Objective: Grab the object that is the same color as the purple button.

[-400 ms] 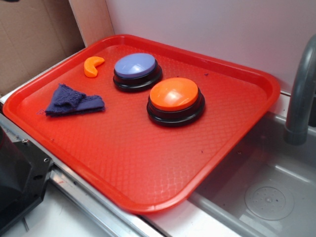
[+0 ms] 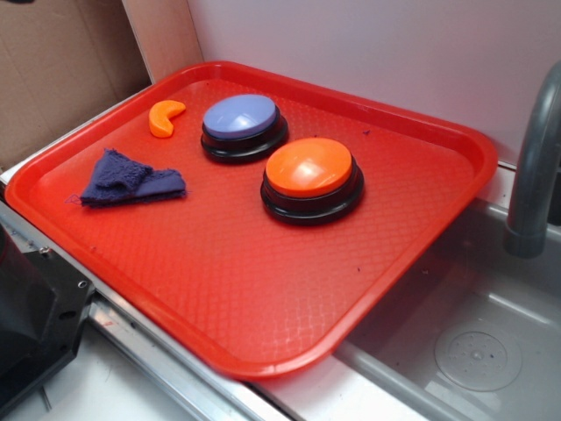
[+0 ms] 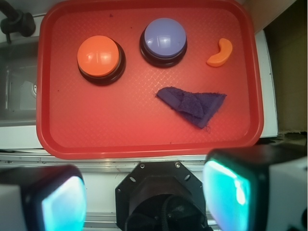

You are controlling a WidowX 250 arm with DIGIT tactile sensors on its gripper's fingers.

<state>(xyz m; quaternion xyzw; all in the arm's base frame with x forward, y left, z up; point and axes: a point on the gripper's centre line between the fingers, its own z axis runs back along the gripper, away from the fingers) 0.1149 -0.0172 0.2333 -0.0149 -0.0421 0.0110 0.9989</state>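
A small dark purple-blue rag (image 2: 131, 181) (image 3: 193, 105) lies crumpled on the left part of the red tray (image 2: 263, 289) (image 3: 96, 139). The purple button (image 2: 241, 123) (image 3: 164, 39), lavender dome on a black base, stands behind it toward the tray's back. My gripper (image 3: 144, 202) hangs high above the robot base, short of the tray's near edge. Its two teal-padded fingers (image 3: 226, 192) stand wide apart with nothing between them. The gripper does not show in the exterior view.
An orange-topped button (image 2: 310, 175) (image 3: 98, 57) stands beside the purple one. A small orange crescent piece (image 2: 165, 117) (image 3: 220, 53) lies near the back left corner. A metal sink (image 2: 473, 342) with a grey faucet (image 2: 535, 167) is right of the tray. The black robot base (image 3: 161, 192) sits below.
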